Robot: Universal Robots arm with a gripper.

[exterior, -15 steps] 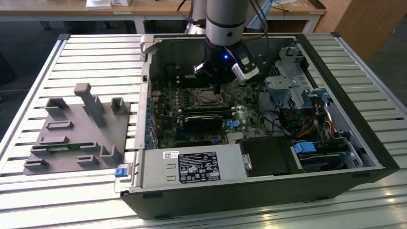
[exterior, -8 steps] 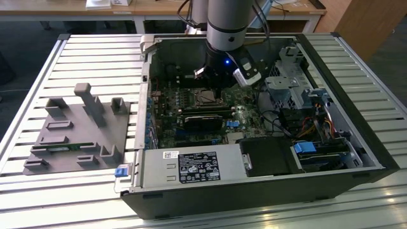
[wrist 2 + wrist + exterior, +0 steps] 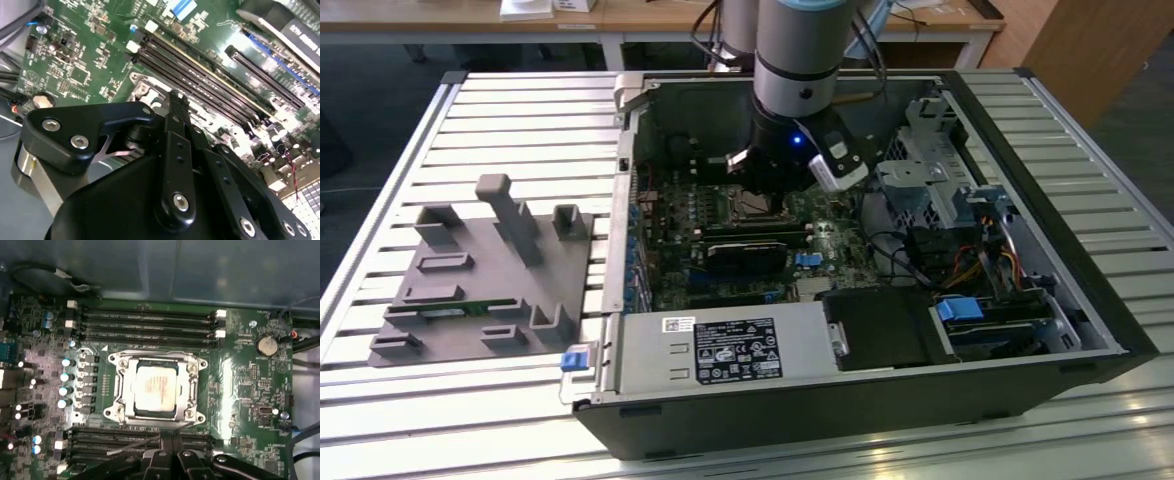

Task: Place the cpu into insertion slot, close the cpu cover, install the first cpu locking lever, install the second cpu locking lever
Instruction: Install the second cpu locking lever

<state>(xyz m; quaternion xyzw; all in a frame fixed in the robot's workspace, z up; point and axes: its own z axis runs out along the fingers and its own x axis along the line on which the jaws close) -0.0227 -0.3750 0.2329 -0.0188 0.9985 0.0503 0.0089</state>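
Silvery-beige, flat and square, the cpu [image 3: 156, 390] sits in the insertion slot [image 3: 120, 412] with the thin metal cpu cover [image 3: 131, 361] framing it; the black hand [image 3: 172, 444] hovers just beside, fingers pinched together, holding nothing.

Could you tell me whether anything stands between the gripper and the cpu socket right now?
Nothing visible but a locking lever does. In the first wrist view the gripper sits at the socket's edge, with the cpu already seated and the cpu cover down around it; the thin metal lever runs across at the fingertips.
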